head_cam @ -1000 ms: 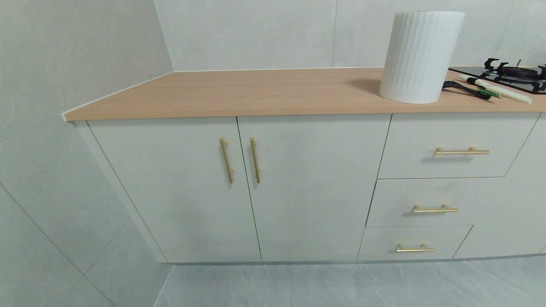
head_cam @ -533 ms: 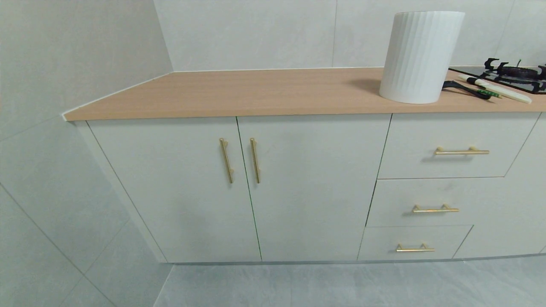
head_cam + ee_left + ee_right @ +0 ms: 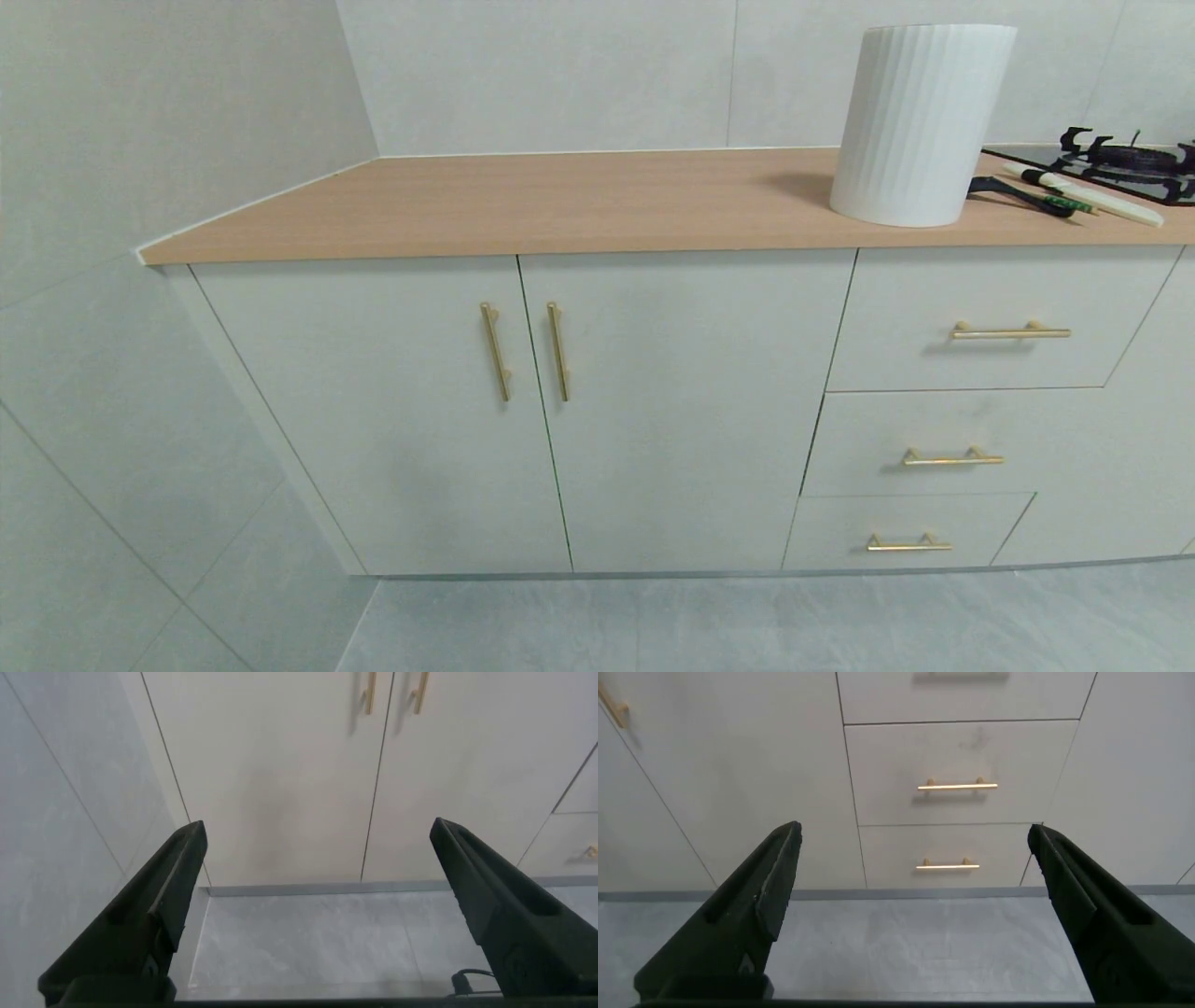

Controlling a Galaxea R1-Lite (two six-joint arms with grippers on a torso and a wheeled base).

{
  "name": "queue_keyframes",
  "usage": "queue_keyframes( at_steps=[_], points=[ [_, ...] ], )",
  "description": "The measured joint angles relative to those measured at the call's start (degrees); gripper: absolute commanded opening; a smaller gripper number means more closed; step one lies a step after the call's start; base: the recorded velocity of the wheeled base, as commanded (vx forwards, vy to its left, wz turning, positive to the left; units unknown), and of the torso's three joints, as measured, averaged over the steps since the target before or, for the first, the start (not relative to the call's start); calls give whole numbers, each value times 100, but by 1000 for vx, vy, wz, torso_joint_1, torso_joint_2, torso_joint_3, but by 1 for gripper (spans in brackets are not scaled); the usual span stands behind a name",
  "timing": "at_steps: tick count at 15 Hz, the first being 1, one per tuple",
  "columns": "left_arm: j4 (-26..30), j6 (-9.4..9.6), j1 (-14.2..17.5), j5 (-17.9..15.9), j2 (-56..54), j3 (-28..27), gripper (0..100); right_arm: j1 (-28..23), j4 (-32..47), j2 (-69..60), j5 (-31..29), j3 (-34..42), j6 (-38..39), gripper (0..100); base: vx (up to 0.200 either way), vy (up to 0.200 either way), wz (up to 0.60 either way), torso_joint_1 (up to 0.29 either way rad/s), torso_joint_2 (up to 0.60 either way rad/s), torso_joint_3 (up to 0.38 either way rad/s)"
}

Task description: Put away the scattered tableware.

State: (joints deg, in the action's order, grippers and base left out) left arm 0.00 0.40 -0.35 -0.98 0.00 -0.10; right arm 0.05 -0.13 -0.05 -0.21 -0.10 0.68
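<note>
Tableware [image 3: 1111, 204] end hidden behind white canister [image 3: 920, 126] | left gripper [image 3: 318, 831] spread, empty | right gripper [image 3: 913, 831] spread, empty

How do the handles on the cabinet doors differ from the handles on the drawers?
The door handles stand vertical; the drawer handles lie horizontal. The door handles sit side by side; the drawer handles sit one above another. Both kinds are slim gold bars.

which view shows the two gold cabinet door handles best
The head view: both door handles show whole, upright, side by side at the doors' meeting edge. The left wrist view catches just their lower ends; the right wrist view, one tip at its border.
</note>
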Motion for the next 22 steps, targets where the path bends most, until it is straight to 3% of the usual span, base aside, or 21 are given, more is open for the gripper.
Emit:
queue_keyframes(
  at_steps=[16, 22],
  points=[
    [0, -7, 2, 0, 0, 0, 100, 0, -2, -2, -6, 0, 27, 100, 0, -200, 0, 3, 3, 2],
    [0, -7, 0, 2, 0, 2, 100, -2, -2, -2, -4, 0, 29, 100, 0, 0, 0, 0, 0, 0]
  ],
)
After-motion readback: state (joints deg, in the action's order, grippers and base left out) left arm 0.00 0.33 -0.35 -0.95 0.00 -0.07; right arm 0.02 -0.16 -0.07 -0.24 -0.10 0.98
